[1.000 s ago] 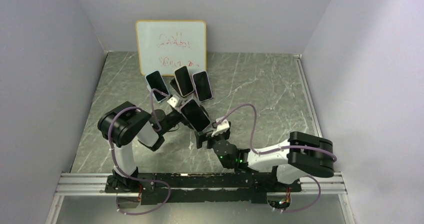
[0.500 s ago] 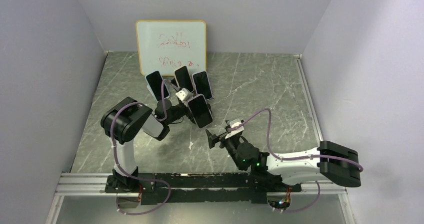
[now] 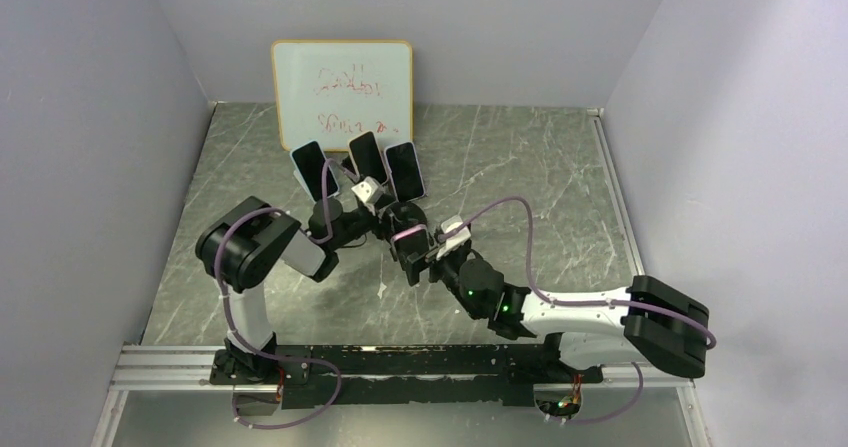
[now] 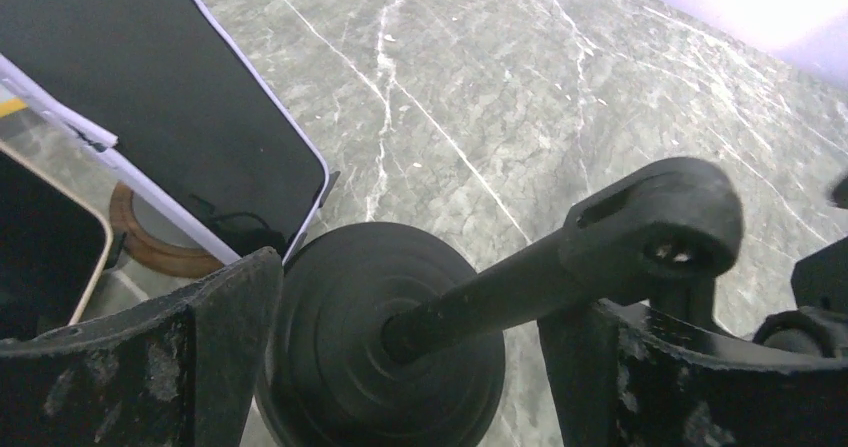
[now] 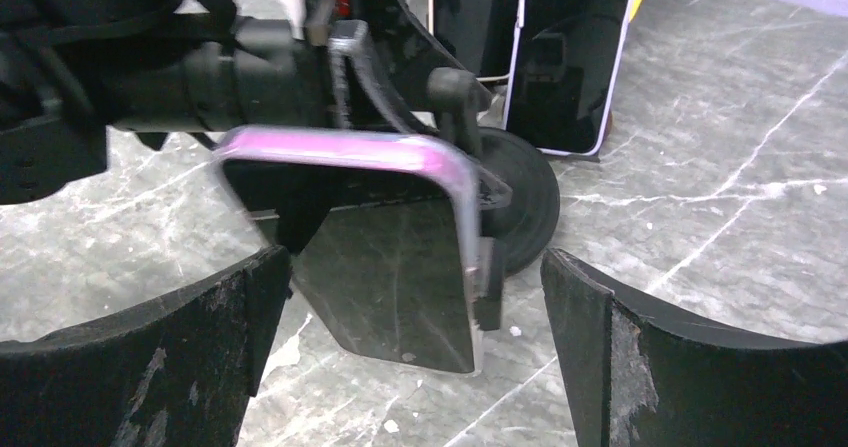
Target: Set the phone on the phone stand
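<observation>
**Top view.** The phone (image 3: 409, 245), dark-screened in a pink case, leans tilted on the black phone stand (image 4: 330, 367) near the middle of the marbled table (image 3: 520, 167). It sits just in front of three other phones (image 3: 367, 159) propped before a whiteboard (image 3: 342, 92). The left gripper (image 3: 390, 223) meets it from the left and the right gripper (image 3: 421, 265) from the near right. Both are close against the phone, and their finger spacing cannot be read from this height.

**Right wrist view.** The phone lies between the right gripper's fingers (image 5: 200, 347), which are spread wide and touch neither edge, so the gripper holds nothing. Here the pink top rim faces the camera, with the lower edge seated against the stand's lip and the round base behind it.

**Left wrist view.** The stand's round base and jointed arm fill the gap between the left gripper's fingers (image 4: 150, 367), which are likewise parted and grip nothing. This view alone shows the stand from behind. Two of the other phones appear at upper left.
</observation>
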You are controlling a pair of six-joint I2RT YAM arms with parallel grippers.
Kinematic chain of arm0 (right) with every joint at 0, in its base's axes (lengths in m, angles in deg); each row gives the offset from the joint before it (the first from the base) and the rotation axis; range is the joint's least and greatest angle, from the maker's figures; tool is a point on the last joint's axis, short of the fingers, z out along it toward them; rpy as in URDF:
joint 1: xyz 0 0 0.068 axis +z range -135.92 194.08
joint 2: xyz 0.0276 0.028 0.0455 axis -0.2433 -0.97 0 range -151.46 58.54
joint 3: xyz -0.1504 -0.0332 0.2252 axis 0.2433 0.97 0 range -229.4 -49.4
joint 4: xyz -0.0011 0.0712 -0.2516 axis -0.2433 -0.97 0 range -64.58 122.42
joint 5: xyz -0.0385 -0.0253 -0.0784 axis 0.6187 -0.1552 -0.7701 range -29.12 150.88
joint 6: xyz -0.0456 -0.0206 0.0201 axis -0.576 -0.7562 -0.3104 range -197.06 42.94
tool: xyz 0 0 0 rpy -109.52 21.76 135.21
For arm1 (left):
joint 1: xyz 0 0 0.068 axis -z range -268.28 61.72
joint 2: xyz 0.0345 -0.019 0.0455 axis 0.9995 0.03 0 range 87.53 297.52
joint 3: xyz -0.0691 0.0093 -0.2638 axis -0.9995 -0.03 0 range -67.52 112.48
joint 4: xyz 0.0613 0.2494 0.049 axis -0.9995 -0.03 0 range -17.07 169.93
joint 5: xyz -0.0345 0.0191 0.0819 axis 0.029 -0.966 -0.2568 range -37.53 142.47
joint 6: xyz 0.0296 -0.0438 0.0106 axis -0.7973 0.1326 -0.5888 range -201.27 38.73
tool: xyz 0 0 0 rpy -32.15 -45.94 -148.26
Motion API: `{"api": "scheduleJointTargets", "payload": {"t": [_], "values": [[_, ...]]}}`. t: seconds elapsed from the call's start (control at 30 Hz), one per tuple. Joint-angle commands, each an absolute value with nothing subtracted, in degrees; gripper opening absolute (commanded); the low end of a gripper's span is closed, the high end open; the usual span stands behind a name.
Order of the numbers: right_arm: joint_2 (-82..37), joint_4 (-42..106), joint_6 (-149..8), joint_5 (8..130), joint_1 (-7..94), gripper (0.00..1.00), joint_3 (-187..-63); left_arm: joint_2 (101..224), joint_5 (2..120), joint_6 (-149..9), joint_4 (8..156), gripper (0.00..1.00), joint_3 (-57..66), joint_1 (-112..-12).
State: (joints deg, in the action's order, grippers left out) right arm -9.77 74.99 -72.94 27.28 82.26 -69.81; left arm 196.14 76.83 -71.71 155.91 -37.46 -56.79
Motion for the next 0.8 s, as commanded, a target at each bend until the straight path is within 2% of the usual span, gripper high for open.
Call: {"api": "scheduleJointTargets", "payload": {"t": [0.0, 0.1, 0.2, 0.27, 0.5, 0.77], "values": [[-10.20, 73.15, -69.39, 34.91, 79.34, 1.00, -71.72, 190.59, 72.22, -73.68, 157.75, 0.97, -40.76, -56.65], [-11.12, 73.22, -69.69, 35.50, 79.07, 1.00, -72.44, 189.43, 72.06, -74.60, 156.80, 0.97, -41.63, -56.72], [-12.28, 73.75, -69.75, 36.31, 78.90, 1.00, -73.26, 190.98, 74.37, -74.38, 156.37, 0.85, -40.65, -56.84], [-12.91, 73.97, -70.08, 36.82, 78.96, 1.00, -74.07, 193.10, 76.01, -73.02, 157.16, 0.81, -39.81, -56.82], [-13.84, 73.43, -71.41, 38.76, 78.97, 1.00, -77.08, 196.73, 77.84, -70.22, 160.68, 0.78, -38.77, -56.88], [-15.34, 72.66, -73.15, 34.07, 78.94, 1.00, -80.46, 198.17, 78.30, -69.00, 160.81, 0.75, -37.50, -56.88]]}}
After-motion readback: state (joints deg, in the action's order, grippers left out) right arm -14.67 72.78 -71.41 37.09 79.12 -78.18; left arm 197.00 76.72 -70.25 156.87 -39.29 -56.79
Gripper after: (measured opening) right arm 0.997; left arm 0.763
